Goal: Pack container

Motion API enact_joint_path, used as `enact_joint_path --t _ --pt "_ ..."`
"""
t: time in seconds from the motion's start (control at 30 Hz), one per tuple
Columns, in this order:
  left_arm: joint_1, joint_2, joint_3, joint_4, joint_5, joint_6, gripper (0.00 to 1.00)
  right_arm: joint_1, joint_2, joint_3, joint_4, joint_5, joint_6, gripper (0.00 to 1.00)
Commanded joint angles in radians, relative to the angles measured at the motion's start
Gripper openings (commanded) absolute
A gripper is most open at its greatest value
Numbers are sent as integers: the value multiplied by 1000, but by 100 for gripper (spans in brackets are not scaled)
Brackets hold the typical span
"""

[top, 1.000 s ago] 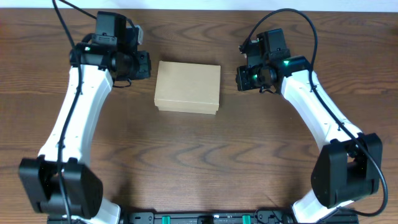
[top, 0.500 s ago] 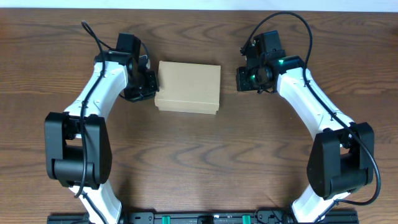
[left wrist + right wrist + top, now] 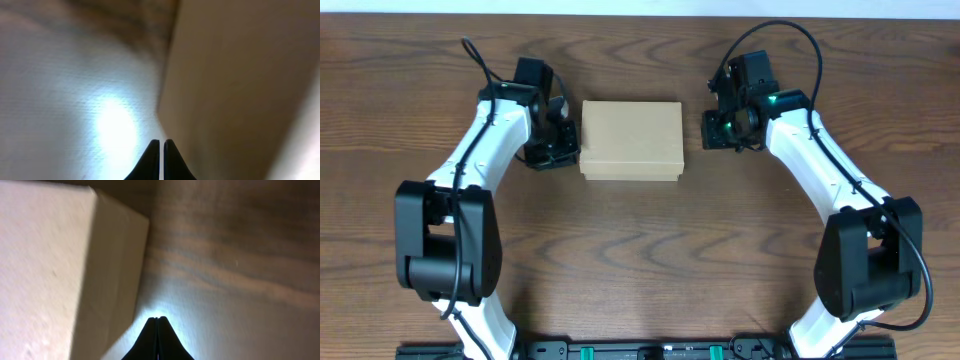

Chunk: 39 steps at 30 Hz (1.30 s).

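The container (image 3: 631,139) is a plain tan cardboard box with its lid closed, lying on the wooden table at centre back. My left gripper (image 3: 563,153) is shut and empty, pressed against the box's left side; the box wall (image 3: 235,80) fills the right of the left wrist view, with the fingertips (image 3: 160,142) at its lower edge. My right gripper (image 3: 712,130) is shut and empty, just right of the box with a small gap. In the right wrist view the box (image 3: 60,265) is at left and the fingertips (image 3: 157,318) sit near its bottom corner.
The wooden table (image 3: 640,260) extends in front of the box and to both sides. Both arm bases stand at the front edge. No other objects show.
My left arm swung in and came down against the box's left side. The box slid a little to the right. My right gripper barely moved.
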Motion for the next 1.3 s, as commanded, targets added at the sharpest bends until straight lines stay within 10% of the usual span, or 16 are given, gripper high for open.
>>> enact_joint_path --t 0.0,0.3,0.8,0.83,0.87,0.9,1.27 --pt "45 -118 14 -42 -58 31 6 -26 -109 13 -32 8 9 1" --pt "17 -535 -28 -209 -154 113 6 -10 -457 -29 -206 26 -21 2" --pt "-11 -1281 -647 -2 -74 34 6 42 -1437 -854 -37 23 101 3" --pt "-11 -1296 -653 5 -74 27 6 42 -1468 -863 -36 23 101 22" --pt "-11 -1305 -653 6 -80 16 25 42 -1495 -868 -39 23 101 67" --pt "-11 -1309 -653 6 -84 4 85 42 -1514 -871 -47 18 114 99" --pt "-11 -1302 -653 -93 -82 -1 95 42 -1524 -873 -83 -22 197 99"
